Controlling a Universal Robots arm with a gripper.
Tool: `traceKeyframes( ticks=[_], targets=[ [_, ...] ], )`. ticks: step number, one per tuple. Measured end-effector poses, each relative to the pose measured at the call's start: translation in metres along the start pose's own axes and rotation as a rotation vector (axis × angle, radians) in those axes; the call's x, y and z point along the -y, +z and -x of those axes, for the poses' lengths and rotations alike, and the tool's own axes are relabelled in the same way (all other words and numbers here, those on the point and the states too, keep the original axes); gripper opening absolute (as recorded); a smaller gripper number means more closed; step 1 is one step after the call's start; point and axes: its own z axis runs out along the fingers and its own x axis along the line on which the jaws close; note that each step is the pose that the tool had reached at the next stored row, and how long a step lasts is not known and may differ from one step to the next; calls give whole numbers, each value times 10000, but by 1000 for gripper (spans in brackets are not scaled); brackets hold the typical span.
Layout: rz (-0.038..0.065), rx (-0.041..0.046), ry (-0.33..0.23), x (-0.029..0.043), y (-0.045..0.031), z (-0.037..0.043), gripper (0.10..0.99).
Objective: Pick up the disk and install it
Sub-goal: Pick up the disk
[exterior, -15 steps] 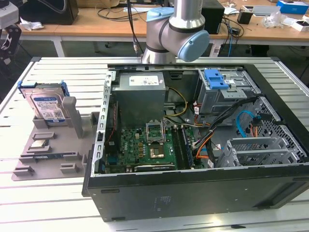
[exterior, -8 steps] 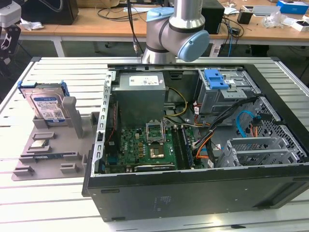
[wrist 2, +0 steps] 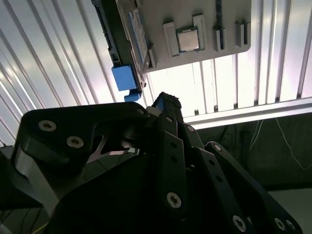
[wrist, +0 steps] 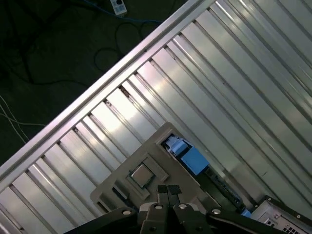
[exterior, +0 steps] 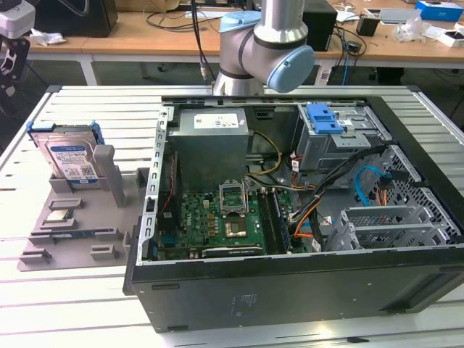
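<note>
One disk [exterior: 69,154] stands on edge in a grey rack [exterior: 109,217] just beside the open computer case [exterior: 290,297], at the exterior view's left. The claw [wrist: 168,189] hangs over the rack, pinched closed on nothing. A sound pickup likely needs it opened across the thin sides of the blue frame [wrist: 192,158] and squared to them. Print on the label [exterior: 78,170] is too small to read.

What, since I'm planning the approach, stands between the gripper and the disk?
Nothing visible. In the first wrist view the gripper hovers clear above the grey holder, where the disk stands on edge, uncovered.
</note>
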Motion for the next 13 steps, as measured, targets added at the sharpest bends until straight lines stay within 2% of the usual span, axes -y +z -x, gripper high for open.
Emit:
traceKeyframes(
  ticks=[11, 13],
  targets=[
    [2, -119, -1677, 0, 0, 0, 106],
    [12, -138, -2137, 0, 0, 0, 106]
  ],
)
